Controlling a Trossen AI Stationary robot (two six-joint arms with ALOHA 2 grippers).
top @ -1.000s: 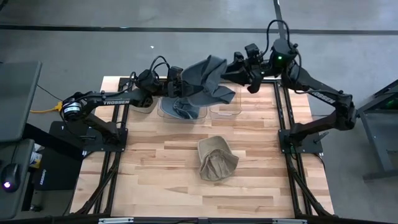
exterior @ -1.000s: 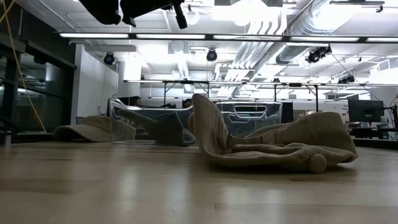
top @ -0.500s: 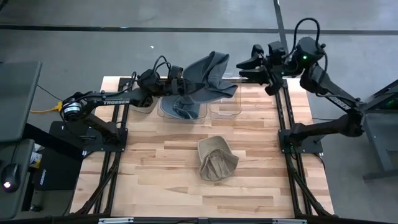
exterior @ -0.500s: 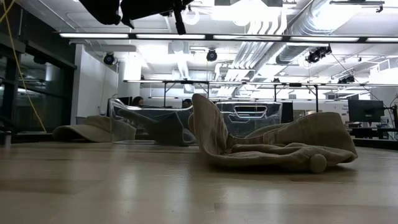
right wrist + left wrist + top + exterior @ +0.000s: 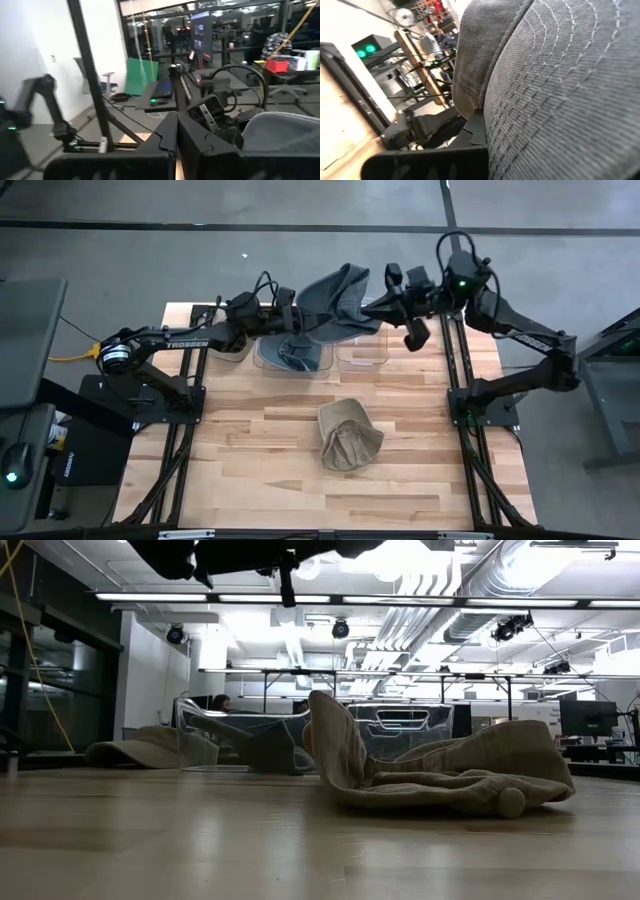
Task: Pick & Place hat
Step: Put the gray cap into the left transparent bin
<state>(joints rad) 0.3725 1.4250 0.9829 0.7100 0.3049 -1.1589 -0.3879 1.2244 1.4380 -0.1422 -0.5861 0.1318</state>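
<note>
With the left gripper (image 5: 283, 315) clamped on the grey hat (image 5: 335, 305) above the clear bins (image 5: 320, 352), keep your grip firm. Guide the right gripper (image 5: 392, 305), fingers together, clear of the brim. The tan hat (image 5: 348, 436) lies mid-table.

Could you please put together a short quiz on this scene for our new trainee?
1. True or false: the tan hat lies inside a clear bin.
2. Which gripper holds the grey hat up? A) left B) right C) neither
3. Fill in: the right gripper is beside the ____ hat.

Key: 1 false, it lies on the open table. 2 A, the left gripper. 3 grey.
</note>
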